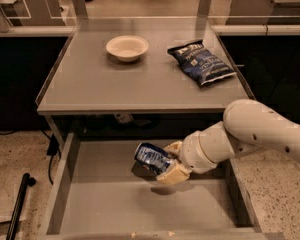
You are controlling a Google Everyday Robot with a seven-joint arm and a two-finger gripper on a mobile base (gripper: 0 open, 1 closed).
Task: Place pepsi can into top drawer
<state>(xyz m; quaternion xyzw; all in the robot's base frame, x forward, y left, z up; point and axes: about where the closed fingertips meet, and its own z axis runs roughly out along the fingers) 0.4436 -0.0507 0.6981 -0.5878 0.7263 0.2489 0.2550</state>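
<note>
Reaching in from the right of the camera view on a white arm, the tool has its two tan fingers pinching the pepsi can – one finger above it, one below. The can lies tilted on its side, silver end toward the left, and it hangs over the middle of the open top drawer, toward the back. A shadow falls on the drawer floor beneath it, so it looks to be just clear of the bottom rather than resting there. Above, the grey counter carries a cream bowl and a dark-blue chip bag, well apart from the can. By my reading the task is mostly done – the drawer is pulled out and the can is carried inside its walls. What is left is to lower it onto the flat bottom, let go, and draw the arm out.
</note>
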